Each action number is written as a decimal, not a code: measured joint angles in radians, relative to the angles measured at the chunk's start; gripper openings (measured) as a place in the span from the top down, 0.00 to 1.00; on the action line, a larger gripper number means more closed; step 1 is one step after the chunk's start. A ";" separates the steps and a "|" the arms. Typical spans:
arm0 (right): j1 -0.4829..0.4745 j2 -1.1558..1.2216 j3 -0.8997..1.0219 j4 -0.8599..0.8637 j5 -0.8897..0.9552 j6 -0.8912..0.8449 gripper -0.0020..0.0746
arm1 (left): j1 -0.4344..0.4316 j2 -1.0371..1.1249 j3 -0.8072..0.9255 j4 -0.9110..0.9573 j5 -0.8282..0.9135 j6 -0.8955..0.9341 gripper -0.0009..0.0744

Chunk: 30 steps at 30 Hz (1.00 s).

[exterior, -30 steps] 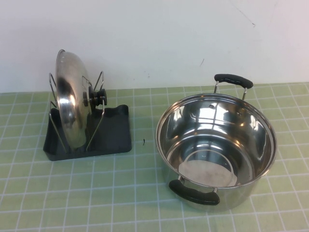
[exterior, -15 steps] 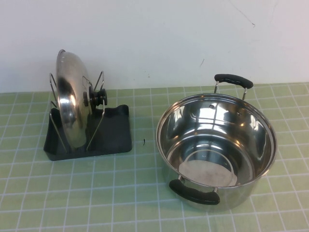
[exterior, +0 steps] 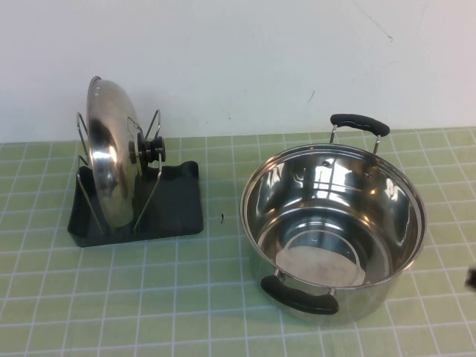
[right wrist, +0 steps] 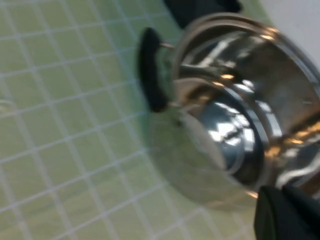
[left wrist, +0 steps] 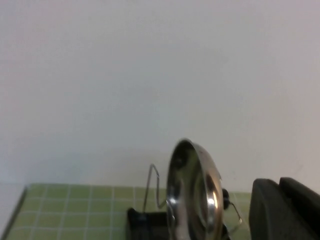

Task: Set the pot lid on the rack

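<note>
A green mat (exterior: pixel 193 297) ruled with pale grid lines is covering the table, and a plain white wall (exterior: pixel 245 59) is rising straight behind its far edge, marked only by a few small dark specks. No writing or brand mark is showing anywhere.

The pot lid (exterior: pixel 110 152) is standing on its edge at the far left, upright and leaning slightly, slotted between the thin wire loops of the rack (exterior: pixel 175 204). It is shiny domed steel, reflecting the room, with its black knob (exterior: pixel 152 147) pointing right toward the pot. The rack's dark plastic base is lying flat on the mat, close to the wall. From the left wrist view the lid (left wrist: pixel 192 192) is showing its hollow inner face, with a wire loop just beside it.

The deep steel pot (exterior: pixel 332 223) is sitting open to the right, well apart from the rack, one black handle on its near side and one on its far side.

The left gripper (left wrist: pixel 287 210) is showing only as a dark block near the rack; the right gripper (right wrist: pixel 287 215) is a dark shape just beside the pot (right wrist: pixel 240 105). Whether either pincer is wide or narrow, I cannot tell.
</note>
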 joint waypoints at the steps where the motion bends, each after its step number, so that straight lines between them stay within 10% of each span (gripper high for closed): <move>1: 0.000 -0.022 0.051 0.045 -0.034 -0.013 0.98 | 0.000 -0.014 0.049 -0.033 -0.025 0.008 0.99; 18: 0.000 -0.266 0.487 0.246 -0.215 -0.155 0.98 | 0.000 -0.087 0.728 0.005 -0.918 0.083 0.99; 30: 0.000 -0.266 0.487 0.249 -0.152 -0.155 0.98 | 0.000 -0.087 0.736 0.047 -0.973 0.083 0.99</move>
